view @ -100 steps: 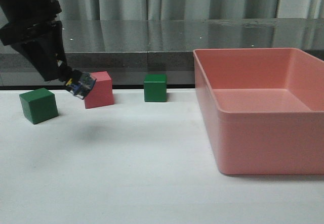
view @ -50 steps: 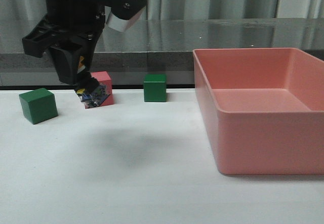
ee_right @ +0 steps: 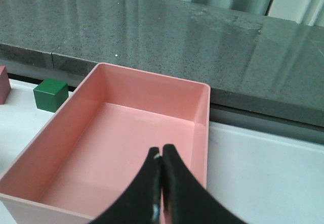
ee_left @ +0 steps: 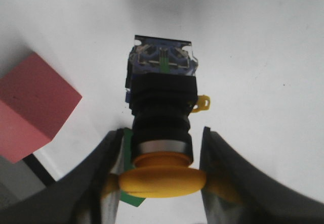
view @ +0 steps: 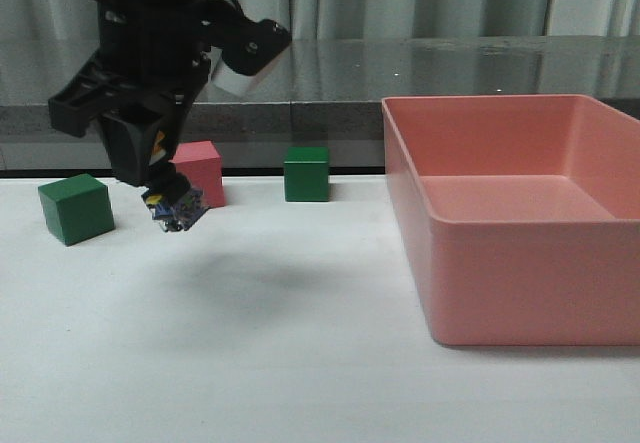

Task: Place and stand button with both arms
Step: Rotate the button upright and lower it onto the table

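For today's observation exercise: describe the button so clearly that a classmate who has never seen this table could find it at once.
Start at the big pink bin on the table's right, then look far left to the black left gripper hanging near the pink cube. The button is clamped in it, above the table. Unlike the plain cubes, it has a yellow mushroom cap, silver ring, black barrel and clear-blue base.

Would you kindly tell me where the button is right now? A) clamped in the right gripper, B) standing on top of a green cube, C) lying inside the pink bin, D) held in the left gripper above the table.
D: the left gripper grips the button by its yellow cap, base pointing down at the bare table, while the right gripper is shut on nothing over the empty bin.
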`<state>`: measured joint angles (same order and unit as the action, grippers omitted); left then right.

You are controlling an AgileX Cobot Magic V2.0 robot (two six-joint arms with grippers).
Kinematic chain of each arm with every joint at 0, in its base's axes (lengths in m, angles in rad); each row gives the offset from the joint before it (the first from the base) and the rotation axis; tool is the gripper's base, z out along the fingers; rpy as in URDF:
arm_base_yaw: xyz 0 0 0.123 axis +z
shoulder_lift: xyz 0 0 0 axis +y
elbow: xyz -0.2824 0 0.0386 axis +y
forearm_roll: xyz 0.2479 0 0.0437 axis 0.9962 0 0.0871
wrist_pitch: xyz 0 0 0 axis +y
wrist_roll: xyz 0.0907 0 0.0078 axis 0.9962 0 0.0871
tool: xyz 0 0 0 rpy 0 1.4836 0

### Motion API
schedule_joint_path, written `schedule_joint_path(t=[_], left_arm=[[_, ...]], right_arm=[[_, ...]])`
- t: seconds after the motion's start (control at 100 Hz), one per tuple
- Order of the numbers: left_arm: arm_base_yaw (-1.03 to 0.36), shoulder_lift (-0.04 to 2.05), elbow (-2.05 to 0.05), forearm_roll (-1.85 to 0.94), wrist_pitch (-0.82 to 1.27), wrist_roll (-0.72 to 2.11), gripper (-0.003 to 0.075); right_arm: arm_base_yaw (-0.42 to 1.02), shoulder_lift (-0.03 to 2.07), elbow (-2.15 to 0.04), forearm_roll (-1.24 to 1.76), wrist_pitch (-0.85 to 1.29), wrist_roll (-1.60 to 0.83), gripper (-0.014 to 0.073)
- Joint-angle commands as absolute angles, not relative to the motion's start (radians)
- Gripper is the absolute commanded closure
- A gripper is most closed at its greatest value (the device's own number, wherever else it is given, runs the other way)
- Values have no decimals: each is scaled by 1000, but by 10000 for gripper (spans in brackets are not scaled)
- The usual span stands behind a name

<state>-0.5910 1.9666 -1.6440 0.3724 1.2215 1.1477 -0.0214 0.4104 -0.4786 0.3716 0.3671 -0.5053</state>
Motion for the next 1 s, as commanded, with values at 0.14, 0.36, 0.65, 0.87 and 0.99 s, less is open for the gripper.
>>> schedule_joint_path(t=[0.14, 0.36, 0.65, 0.87, 0.99], left_arm=[[-593, 1968, -1669, 392, 1277, 1138, 739], [-593, 1977, -1669, 374, 1277, 1136, 739], [-593, 1977, -1669, 334, 1277, 1136, 660], [-593, 1977, -1669, 334, 1276, 1136, 371], [-593, 1977, -1669, 343, 1275, 1136, 314]], right_arm=[[-28, 415, -504, 390, 291, -511, 655], [-28, 415, -504, 390, 291, -511, 655], [-28, 415, -504, 390, 291, -511, 655], [-28, 415, -504, 390, 291, -511, 655], [-28, 415, -504, 390, 291, -511, 655]])
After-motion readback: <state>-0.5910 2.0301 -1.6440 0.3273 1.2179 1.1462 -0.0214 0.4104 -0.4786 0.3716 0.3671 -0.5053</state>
